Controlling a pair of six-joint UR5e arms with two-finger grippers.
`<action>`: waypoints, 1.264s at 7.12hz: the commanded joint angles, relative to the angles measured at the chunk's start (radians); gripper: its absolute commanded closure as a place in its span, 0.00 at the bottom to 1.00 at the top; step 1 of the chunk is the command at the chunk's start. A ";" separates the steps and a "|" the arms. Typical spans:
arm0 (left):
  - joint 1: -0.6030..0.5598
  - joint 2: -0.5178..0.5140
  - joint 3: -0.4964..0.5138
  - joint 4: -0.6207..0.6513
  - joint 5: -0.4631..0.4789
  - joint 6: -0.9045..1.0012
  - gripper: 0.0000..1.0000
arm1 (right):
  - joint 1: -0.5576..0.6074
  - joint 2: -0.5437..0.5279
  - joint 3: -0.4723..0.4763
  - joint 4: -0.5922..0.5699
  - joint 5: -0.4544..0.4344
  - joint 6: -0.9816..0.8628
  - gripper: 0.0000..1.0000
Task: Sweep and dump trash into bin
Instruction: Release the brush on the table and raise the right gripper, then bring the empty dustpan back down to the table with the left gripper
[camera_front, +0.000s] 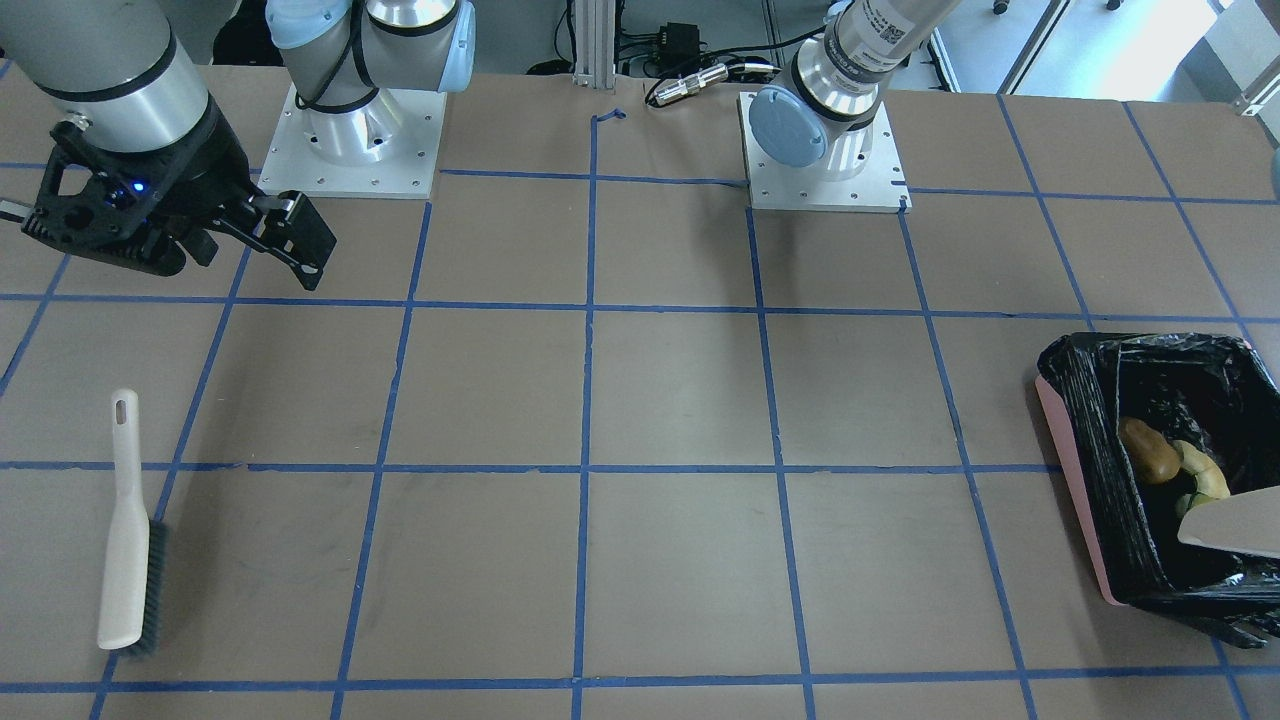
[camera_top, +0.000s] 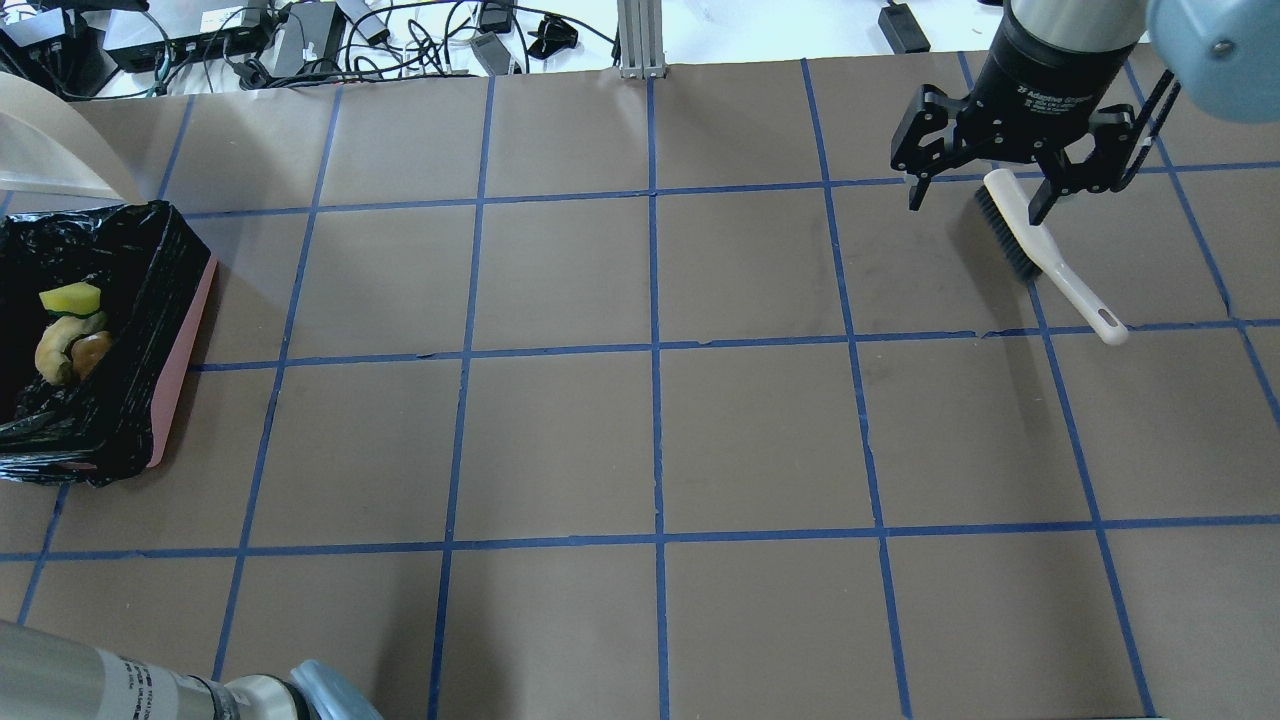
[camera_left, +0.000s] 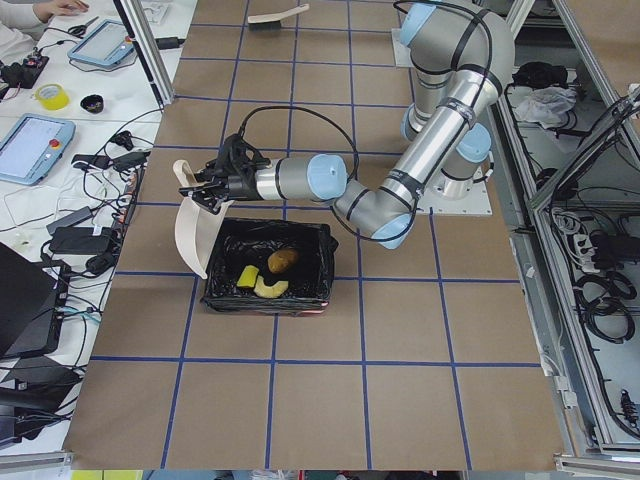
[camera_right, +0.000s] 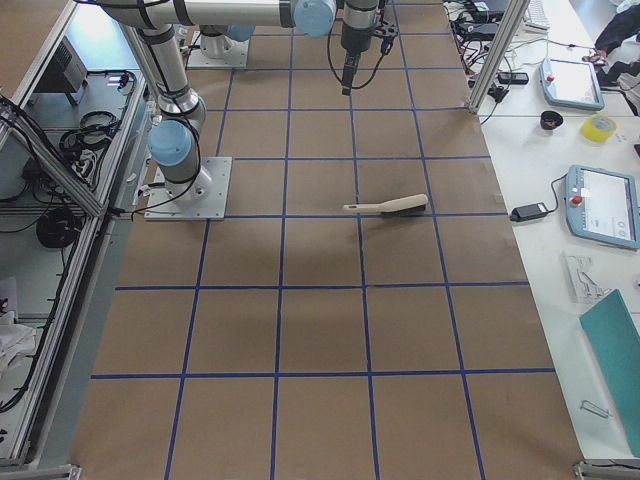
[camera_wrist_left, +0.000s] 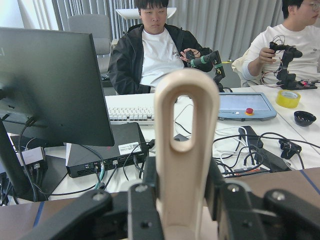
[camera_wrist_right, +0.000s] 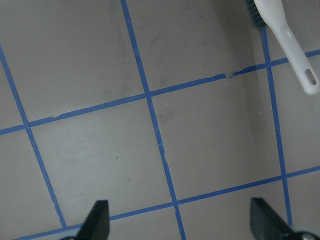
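Exterior left view showing the bin (camera_left: 325, 265) sitting under the left arm, well apart from the right one. Hanging steeply tilted, lip down over its operator-side rim: the dustpan (camera_left: 190, 235), handle clamped in the left gripper (camera_wrist_left: 182, 200). Hovering spread wide and empty above the brush (camera_top: 1055, 262): the right gripper (camera_top: 978, 205). Lying inside the bin: all three trash (camera_top: 75, 350) pieces. Cropping most of the dustpan elsewhere.

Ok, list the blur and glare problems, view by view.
Left wrist view: the dustpan handle up close is soft, the operators behind sharp. Overhead view: the strip beyond the table is blown out white. Front-facing view: the bin liner glints.
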 joint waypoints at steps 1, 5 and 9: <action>-0.025 0.011 0.004 -0.030 0.166 -0.081 1.00 | 0.006 -0.015 0.026 -0.069 -0.001 0.000 0.00; -0.366 0.097 0.065 -0.291 0.739 -0.443 1.00 | 0.004 -0.025 0.019 -0.106 -0.001 -0.009 0.00; -0.574 0.089 0.093 -0.539 1.043 -1.019 1.00 | 0.006 -0.036 0.051 -0.091 -0.011 -0.009 0.00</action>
